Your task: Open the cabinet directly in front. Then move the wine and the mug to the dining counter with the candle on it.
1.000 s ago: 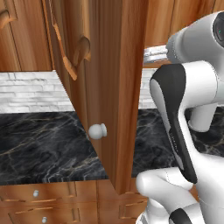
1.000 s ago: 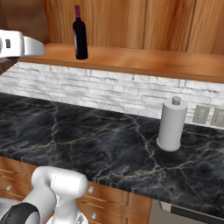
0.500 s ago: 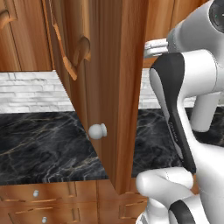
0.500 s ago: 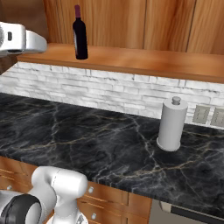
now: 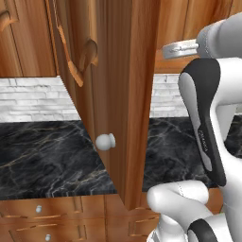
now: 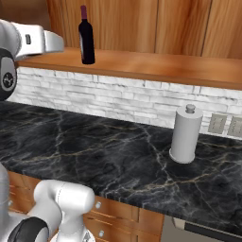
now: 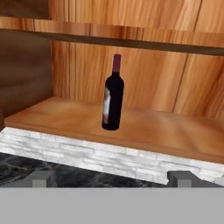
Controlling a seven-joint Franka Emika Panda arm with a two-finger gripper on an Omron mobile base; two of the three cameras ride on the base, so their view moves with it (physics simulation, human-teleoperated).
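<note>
While our claw (image 7: 109,178) hangs spread wide and empty, we see black white-veined marble worktop (image 6: 94,156), a smooth grey paper-towel cylinder (image 6: 185,133), then the slim dark glass wine (image 7: 113,94) upright on the cabinet (image 7: 144,127) shelf's warm wood.

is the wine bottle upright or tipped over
Upright: the wine stands on its base on the cabinet shelf, red neck pointing up.
</note>
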